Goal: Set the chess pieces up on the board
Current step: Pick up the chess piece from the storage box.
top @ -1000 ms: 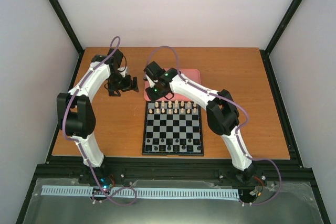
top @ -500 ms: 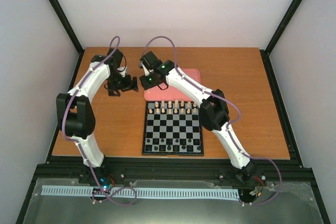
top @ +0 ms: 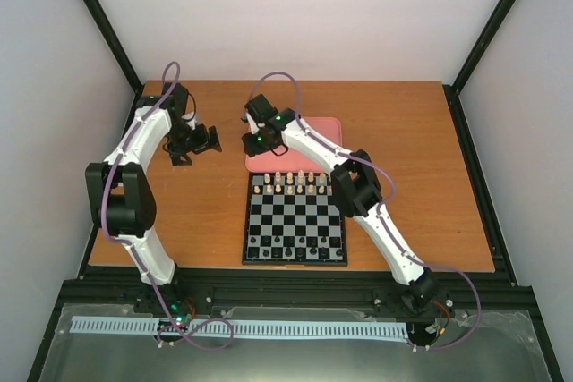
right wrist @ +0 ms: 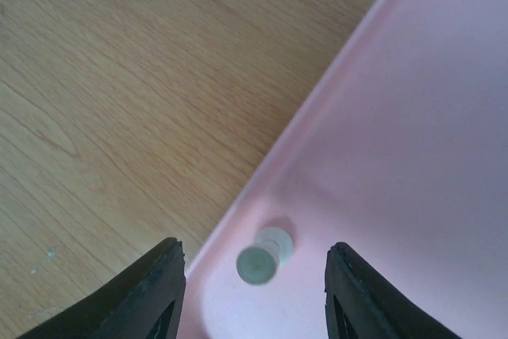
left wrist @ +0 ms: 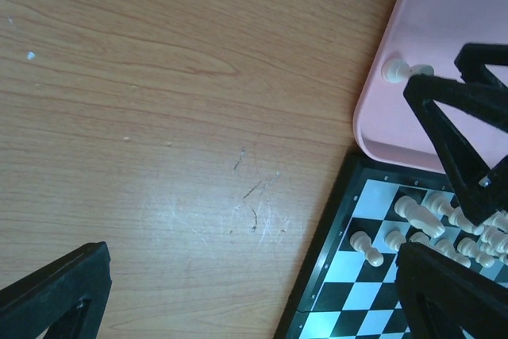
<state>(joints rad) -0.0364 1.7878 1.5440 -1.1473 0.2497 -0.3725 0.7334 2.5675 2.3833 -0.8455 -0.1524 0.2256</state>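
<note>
Cream chess pieces [top: 295, 183] stood in two rows along the far edge of the board [top: 295, 221], with gaps in the outer row toward the far left corner. One more cream piece [right wrist: 264, 256] was off the board in the pink tray [right wrist: 413, 117], just inside the tray's left edge and close to its near left corner. From the right wrist it showed as a small round top with its base behind it. From the left wrist it looked to stand upright, and its kind could not be told.

The right fingers [right wrist: 159, 291] hung over that corner of the tray, spread apart with the lone piece between them and neither finger touching it. One finger was above the tray's left rim and the other above the tray's floor.

The tray lay on the surface [top: 197, 212] just beyond the board's far edge, its near edge almost meeting the board's thin black border. Black pieces [top: 312, 250] lined the board's near edge. The board sat toward the near edge of the surface, between the two arms.

The left fingers [left wrist: 55, 295] were spread wide with wood grain and the board's corner between them. They hovered above the surface to the left of the tray, beyond the board's far left corner and well apart from the right fingers.
</note>
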